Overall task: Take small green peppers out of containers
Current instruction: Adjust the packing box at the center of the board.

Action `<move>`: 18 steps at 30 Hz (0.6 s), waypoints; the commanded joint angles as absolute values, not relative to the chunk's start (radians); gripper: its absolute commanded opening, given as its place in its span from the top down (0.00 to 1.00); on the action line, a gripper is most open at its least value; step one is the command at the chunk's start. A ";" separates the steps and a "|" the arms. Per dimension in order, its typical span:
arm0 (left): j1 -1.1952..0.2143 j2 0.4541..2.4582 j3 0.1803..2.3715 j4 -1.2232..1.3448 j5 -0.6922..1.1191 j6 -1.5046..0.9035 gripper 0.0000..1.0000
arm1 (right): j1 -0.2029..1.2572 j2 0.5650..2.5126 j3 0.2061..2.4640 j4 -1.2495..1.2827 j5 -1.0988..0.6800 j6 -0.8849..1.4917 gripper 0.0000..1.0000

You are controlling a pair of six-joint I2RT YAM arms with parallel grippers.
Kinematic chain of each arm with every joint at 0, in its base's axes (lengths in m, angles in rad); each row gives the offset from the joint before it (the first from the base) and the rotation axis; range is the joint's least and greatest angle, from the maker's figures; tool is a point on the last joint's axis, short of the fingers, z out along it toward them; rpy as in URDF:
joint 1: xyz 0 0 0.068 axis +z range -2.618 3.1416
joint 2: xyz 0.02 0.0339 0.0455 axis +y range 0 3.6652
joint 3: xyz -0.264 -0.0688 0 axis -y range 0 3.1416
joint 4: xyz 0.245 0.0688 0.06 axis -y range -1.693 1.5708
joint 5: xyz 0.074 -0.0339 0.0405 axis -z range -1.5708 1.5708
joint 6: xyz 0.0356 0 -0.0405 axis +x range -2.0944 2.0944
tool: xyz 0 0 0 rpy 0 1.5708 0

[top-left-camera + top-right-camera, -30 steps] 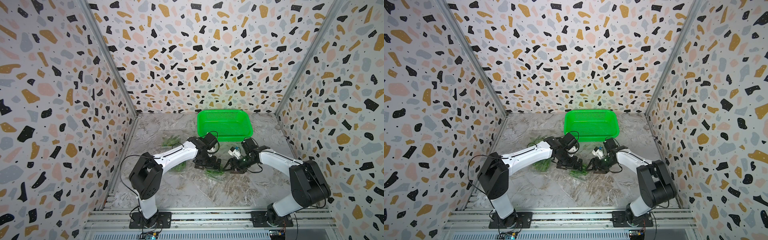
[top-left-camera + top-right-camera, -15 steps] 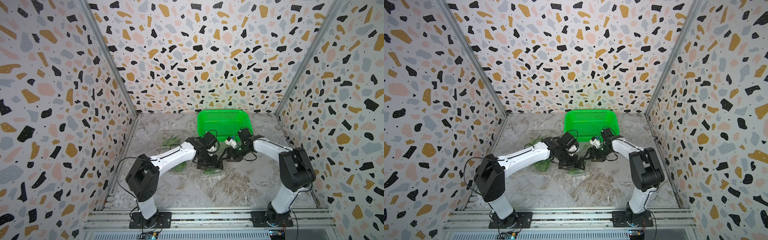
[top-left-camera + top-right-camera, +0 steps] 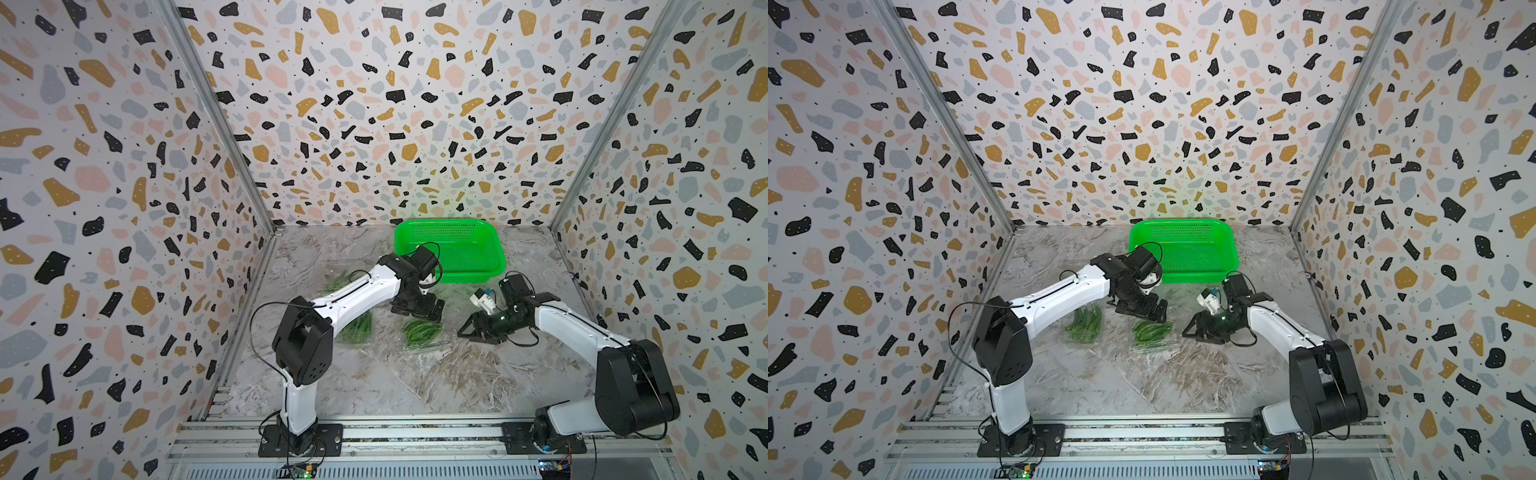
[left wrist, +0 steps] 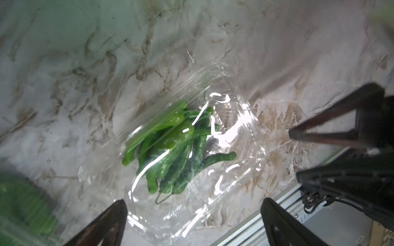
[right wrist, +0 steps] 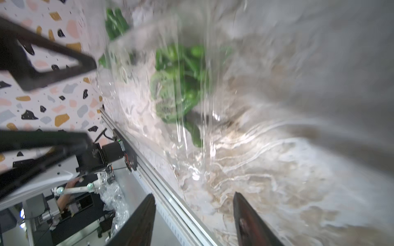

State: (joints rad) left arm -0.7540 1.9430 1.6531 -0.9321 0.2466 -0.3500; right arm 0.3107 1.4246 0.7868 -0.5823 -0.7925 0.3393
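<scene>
left box (image 3: 358,330): clear plastic, packed with green peppers (image 3: 360,324). It sits left of the counter's (image 3: 374,386) middle, half tucked under the left arm (image 3: 357,293).
back-left bunch (image 3: 337,279): more green peppers peek out behind that arm, closer to the counter's left edge. Whatever holds them is too hard to make out.
middle box (image 3: 422,340): clear too, roughly mid-counter, between the two grippers. A heap of peppers lies inside. There's too much glare in the wrist views to tell how the lid stands.
left gripper (image 3: 417,311): hangs right over the far rim of the middle box with its fingers spread wide and nothing pinched. In its own wrist view the box's plastic edge lies between the two fingertips (image 4: 110,221). Can't tell if they touch it.
basket (image 3: 496,257): big, bright green and perforated, against the counter's back edge a bit right of centre, just behind the left gripper.
right gripper (image 3: 467,330): low over the counter just right of the middle box, pointing at it. The fingers stand apart with nothing between them, and both top views show a small gap to the box.
</scene>
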 commanded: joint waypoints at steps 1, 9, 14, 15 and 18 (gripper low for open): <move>-0.744 1.985 1.677 -0.879 0.274 -0.292 0.01 | 0.359 1.432 0.748 -0.500 -0.800 0.410 0.43; -0.739 2.002 1.651 -0.851 0.348 -0.303 0.01 | 0.306 1.580 0.877 -0.479 -0.799 0.347 0.49; -0.739 1.947 1.622 -0.875 0.342 -0.332 0.01 | 0.250 1.644 0.957 -0.510 -0.799 0.295 0.49; -0.739 1.936 1.619 -0.880 0.341 -0.339 0.00 | 0.242 1.653 0.964 -0.517 -0.799 0.286 0.49; -0.739 1.921 1.629 -0.912 0.317 -0.346 0.01 | 0.226 1.664 0.969 -0.534 -0.801 0.264 0.49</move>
State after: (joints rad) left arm -0.7380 1.9568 1.6314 -0.8703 0.3271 -0.3328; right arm 0.2367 1.6642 0.9504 -0.4942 -0.7956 0.3115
